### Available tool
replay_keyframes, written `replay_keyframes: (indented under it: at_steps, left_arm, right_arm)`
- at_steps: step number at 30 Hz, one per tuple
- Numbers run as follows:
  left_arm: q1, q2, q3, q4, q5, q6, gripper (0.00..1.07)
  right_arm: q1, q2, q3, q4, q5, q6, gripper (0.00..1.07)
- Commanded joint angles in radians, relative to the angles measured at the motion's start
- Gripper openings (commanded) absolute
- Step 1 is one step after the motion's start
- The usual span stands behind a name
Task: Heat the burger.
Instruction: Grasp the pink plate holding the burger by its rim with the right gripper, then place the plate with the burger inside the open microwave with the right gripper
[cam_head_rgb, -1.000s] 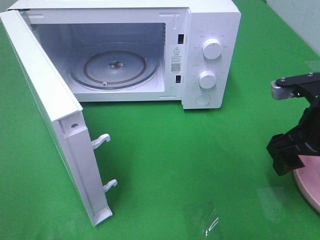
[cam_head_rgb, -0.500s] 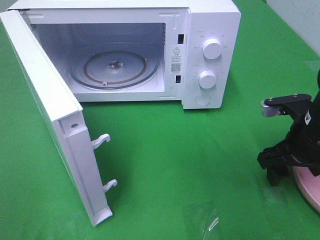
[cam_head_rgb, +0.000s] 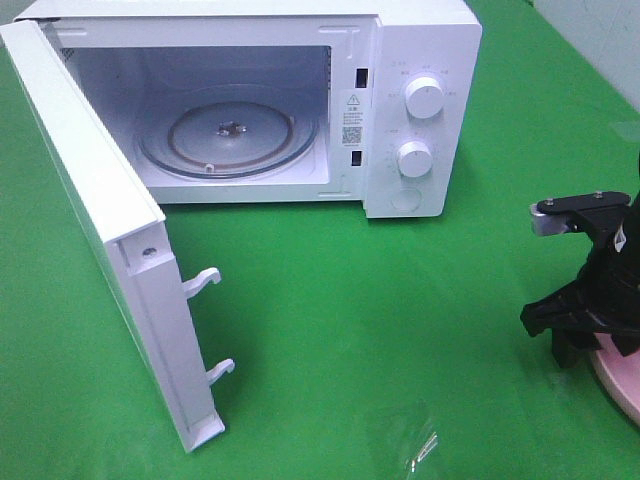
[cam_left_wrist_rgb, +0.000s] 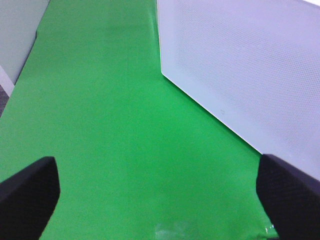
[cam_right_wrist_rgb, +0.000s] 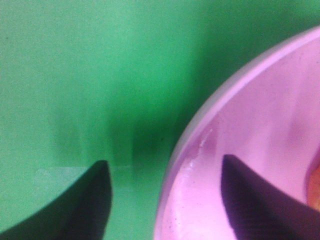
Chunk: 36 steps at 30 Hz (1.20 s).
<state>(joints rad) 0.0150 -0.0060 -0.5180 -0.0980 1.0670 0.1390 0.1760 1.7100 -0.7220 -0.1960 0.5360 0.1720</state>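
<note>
Only an orange-brown sliver of the burger (cam_right_wrist_rgb: 315, 186) shows, at the edge of the right wrist view, on the pink plate (cam_right_wrist_rgb: 260, 130). In the exterior view the burger is out of frame, and just the plate's rim (cam_head_rgb: 618, 388) shows at the right edge. My right gripper (cam_head_rgb: 572, 352) (cam_right_wrist_rgb: 165, 200) is down at that rim, open. One finger (cam_right_wrist_rgb: 92, 200) is outside over the green cloth and the other (cam_right_wrist_rgb: 250, 200) is inside the plate, with gaps to the rim. My left gripper (cam_left_wrist_rgb: 160, 200) is open over bare green cloth, beside the white door.
The white microwave (cam_head_rgb: 420, 110) stands at the back with its door (cam_head_rgb: 110, 230) swung wide open toward the front left. Its glass turntable (cam_head_rgb: 228, 130) has nothing on it. The door's perforated panel (cam_left_wrist_rgb: 240, 65) fills one side of the left wrist view. Green cloth covers the table.
My right gripper has come down and shifted a little left onto the plate's rim, and its jaws have narrowed. The left gripper and the microwave have not moved.
</note>
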Motion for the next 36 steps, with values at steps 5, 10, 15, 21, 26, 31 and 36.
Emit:
replay_keyframes:
  at_steps: [5, 10, 15, 21, 26, 31, 36]
  left_arm:
    - [-0.005, -0.017, 0.001, -0.005, 0.004, 0.000, 1.00]
    - [-0.005, -0.017, 0.001, -0.005, 0.004, 0.000, 1.00]
    - [-0.005, -0.017, 0.001, -0.005, 0.004, 0.000, 1.00]
    - [-0.005, -0.017, 0.001, -0.005, 0.004, 0.000, 1.00]
    - [-0.005, -0.017, 0.001, -0.005, 0.004, 0.000, 1.00]
    - [-0.005, -0.017, 0.001, -0.005, 0.004, 0.000, 1.00]
    - [-0.005, -0.017, 0.001, -0.005, 0.004, 0.000, 1.00]
  right_arm:
    - [-0.003, 0.004, -0.001, -0.012, 0.003, 0.014, 0.27]
    - [-0.003, 0.004, -0.001, -0.022, 0.008, 0.013, 0.01]
    - [-0.002, 0.004, -0.001, -0.039, 0.010, 0.013, 0.00]
    - [-0.002, 0.003, -0.001, -0.055, 0.029, 0.016, 0.00]
    - [0.001, -0.018, -0.001, -0.114, 0.059, 0.077, 0.00]
    - [0.001, -0.058, -0.001, -0.159, 0.089, 0.129, 0.00]
    - [0.059, -0.119, -0.001, -0.192, 0.141, 0.145, 0.00]
